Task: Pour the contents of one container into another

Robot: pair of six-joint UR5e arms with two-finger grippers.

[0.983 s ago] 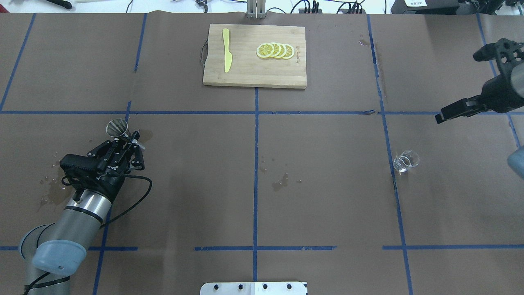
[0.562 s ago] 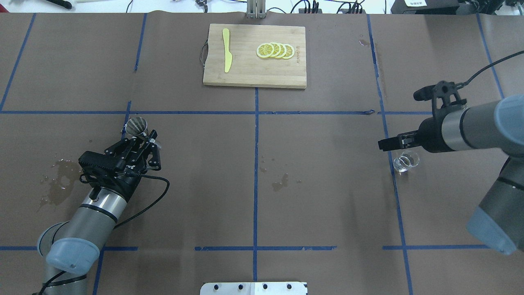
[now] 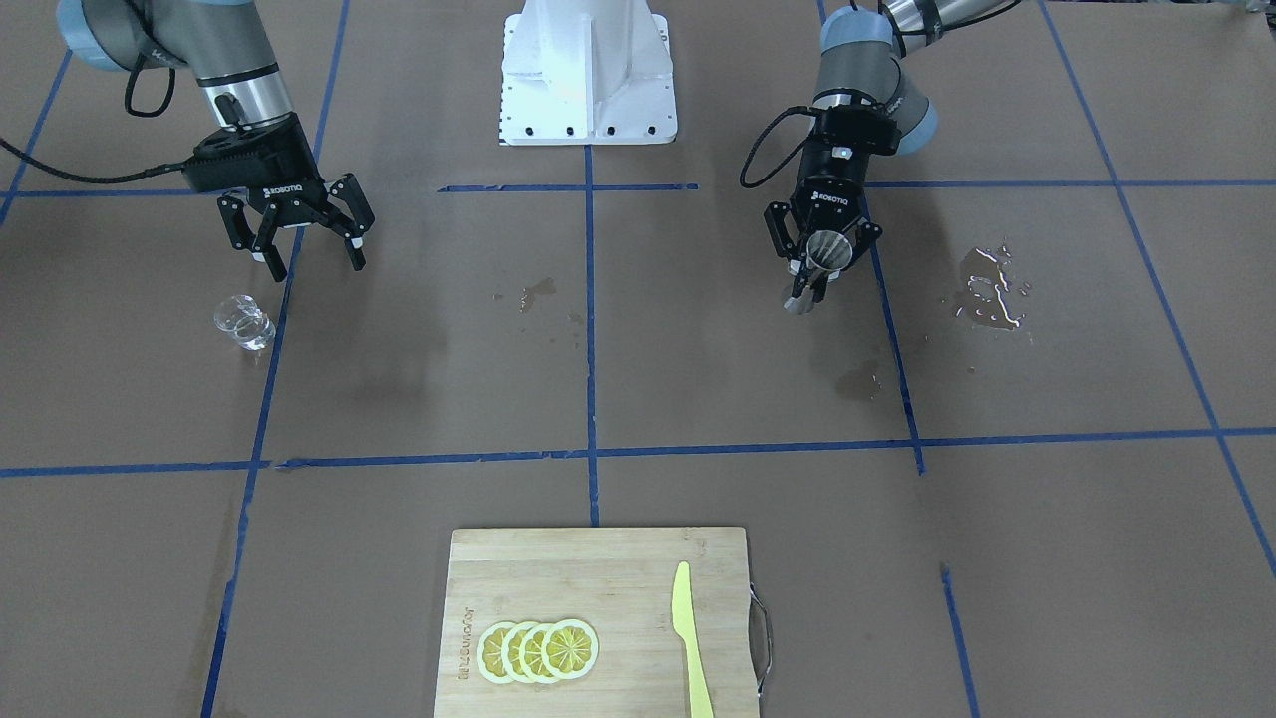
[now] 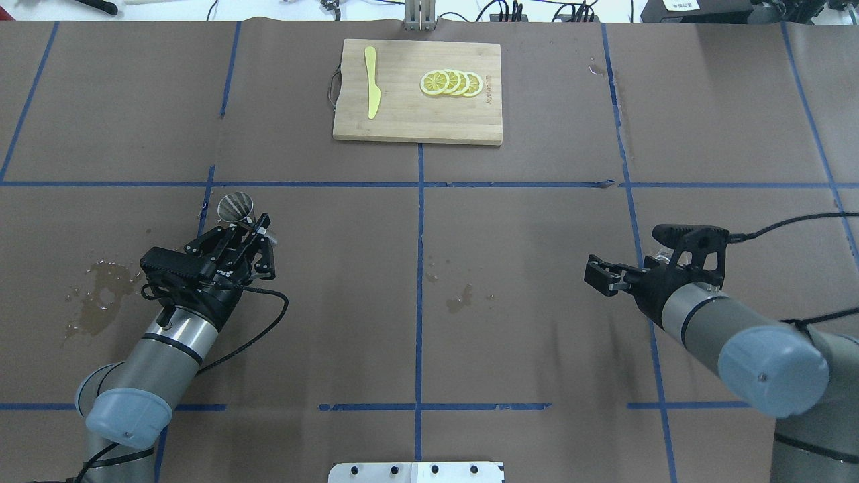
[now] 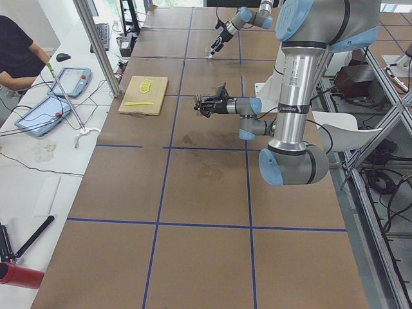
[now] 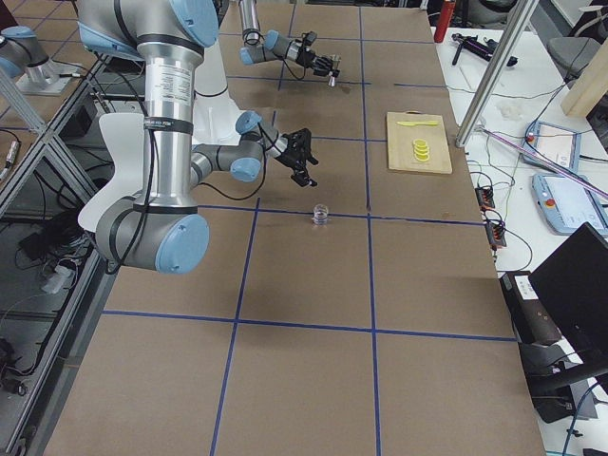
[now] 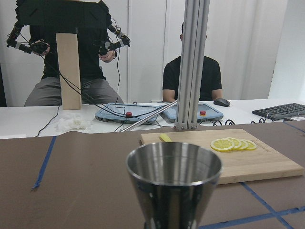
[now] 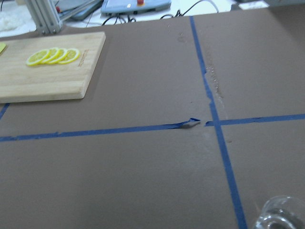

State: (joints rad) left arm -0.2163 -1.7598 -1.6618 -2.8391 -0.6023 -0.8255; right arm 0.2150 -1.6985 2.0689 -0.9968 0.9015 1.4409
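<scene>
The steel jigger (image 4: 236, 206) is clamped at its waist by my left gripper (image 4: 254, 229), which is shut on it; the wrist view shows its open cone (image 7: 174, 179) upright. From the front, the jigger (image 3: 825, 249) sits between the left gripper's fingers (image 3: 821, 267), above the table. The clear glass cup (image 3: 244, 324) stands on the paper by a blue line. My right gripper (image 3: 314, 261) hangs open a little to the centre side of it, apart from it. In the overhead view the right wrist hides most of the cup, and the right gripper (image 4: 598, 278) points left. The cup's rim (image 8: 281, 215) shows at the right wrist view's lower corner.
A wooden cutting board (image 4: 402, 121) at the far middle holds lemon slices (image 4: 451, 82) and a yellow knife (image 4: 371, 80). Wet stains mark the paper at the left (image 4: 94, 302) and near the centre (image 4: 460, 298). Blue tape lines cross the table.
My right arm swung in from the far right, toward the robot and the centre, passing over the cup. My left gripper carried the jigger a little to the right.
</scene>
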